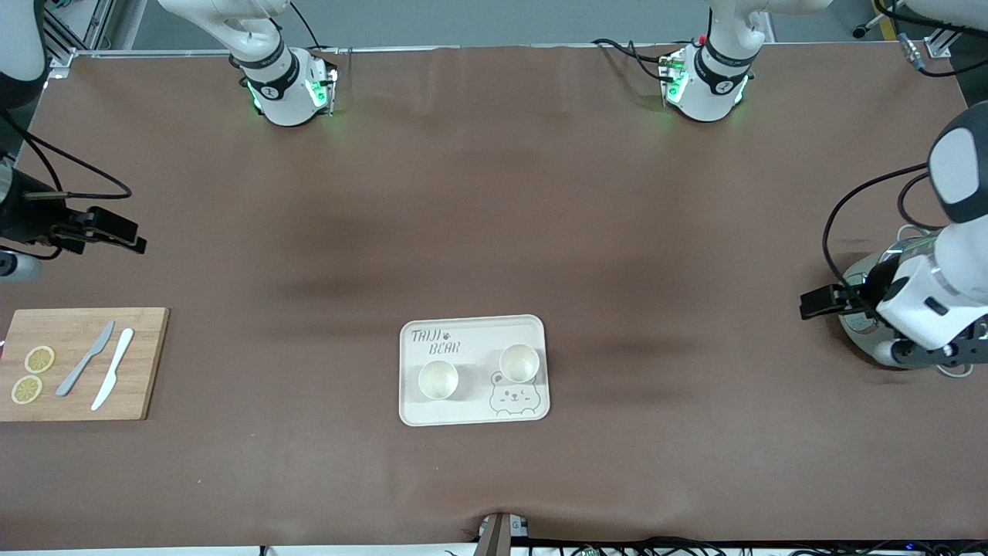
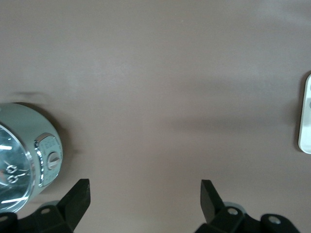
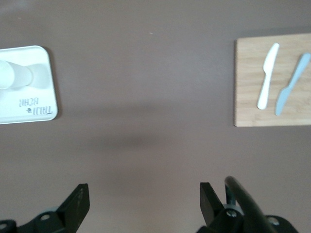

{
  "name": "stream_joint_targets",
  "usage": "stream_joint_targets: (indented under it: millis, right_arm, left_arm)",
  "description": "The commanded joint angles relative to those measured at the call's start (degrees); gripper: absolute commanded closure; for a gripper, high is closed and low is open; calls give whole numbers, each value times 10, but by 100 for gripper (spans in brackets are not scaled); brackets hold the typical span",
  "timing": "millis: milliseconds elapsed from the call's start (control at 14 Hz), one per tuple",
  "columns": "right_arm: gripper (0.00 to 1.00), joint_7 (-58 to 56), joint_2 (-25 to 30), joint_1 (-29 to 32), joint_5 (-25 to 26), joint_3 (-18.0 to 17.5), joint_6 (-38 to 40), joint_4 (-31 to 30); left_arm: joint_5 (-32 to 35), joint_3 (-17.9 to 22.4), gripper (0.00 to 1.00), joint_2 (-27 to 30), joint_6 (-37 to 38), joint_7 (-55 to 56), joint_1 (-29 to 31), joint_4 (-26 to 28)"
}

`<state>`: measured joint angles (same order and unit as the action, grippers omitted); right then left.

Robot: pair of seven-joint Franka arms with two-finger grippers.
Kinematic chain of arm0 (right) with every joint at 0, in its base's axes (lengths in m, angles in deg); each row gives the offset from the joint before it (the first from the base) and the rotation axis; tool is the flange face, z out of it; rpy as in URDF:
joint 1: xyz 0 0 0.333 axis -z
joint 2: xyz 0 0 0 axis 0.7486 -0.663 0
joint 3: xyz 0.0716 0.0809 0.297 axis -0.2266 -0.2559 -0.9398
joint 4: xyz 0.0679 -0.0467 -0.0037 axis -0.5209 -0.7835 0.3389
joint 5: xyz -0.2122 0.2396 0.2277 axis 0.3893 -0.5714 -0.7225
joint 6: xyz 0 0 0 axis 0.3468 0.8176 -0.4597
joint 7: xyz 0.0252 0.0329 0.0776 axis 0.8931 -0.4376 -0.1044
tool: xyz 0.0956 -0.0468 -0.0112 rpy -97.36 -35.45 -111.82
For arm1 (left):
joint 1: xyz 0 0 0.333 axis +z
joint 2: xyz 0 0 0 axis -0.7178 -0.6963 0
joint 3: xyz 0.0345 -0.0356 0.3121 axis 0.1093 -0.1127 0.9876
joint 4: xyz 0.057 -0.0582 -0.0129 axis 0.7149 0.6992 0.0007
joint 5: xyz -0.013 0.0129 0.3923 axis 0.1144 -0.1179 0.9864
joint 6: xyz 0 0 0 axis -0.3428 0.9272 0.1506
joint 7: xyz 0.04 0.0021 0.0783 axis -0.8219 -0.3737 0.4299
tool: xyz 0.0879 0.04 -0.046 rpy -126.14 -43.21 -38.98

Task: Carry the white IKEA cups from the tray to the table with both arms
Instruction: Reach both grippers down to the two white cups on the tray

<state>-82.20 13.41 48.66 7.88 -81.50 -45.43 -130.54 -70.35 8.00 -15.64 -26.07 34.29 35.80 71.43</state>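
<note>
Two white IKEA cups stand upright on the cream bear tray (image 1: 472, 330): one (image 1: 438, 379) toward the right arm's end, the other (image 1: 518, 362) beside it toward the left arm's end. My right gripper (image 1: 123, 235) is open and empty above bare table at the right arm's end, apart from the tray. Its wrist view shows the open gripper (image 3: 143, 190), the tray (image 3: 34, 107) and one cup (image 3: 10, 75). My left gripper (image 1: 820, 302) is open and empty at the left arm's end. Its wrist view shows the open gripper (image 2: 145, 187) and the tray's edge (image 2: 306, 116).
A wooden cutting board (image 1: 143, 363) with two knives (image 1: 99, 363) and lemon slices (image 1: 32, 374) lies at the right arm's end; it also shows in the right wrist view (image 3: 250, 87). A round silver appliance (image 1: 864, 293) stands beside the left gripper, also in the left wrist view (image 2: 24, 150).
</note>
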Motion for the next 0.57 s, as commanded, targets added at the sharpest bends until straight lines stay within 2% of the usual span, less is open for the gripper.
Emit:
stream_joint_targets:
  millis: [0, 286, 500]
  right_arm:
    - [0, 62, -27, -34, -7, 0, -21, 20]
    - [0, 161, -76, -85, -20, 0, -24, 62]
    - [0, 233, -108, -129, -36, 0, -71, 71]
  left_arm:
    - [-7, -1, 0, -17, -23, 28, -15, -2]
    - [-7, -1, 0, -56, -69, 116, -55, -2]
    - [-6, -1, 0, -85, -110, 197, -88, -4]
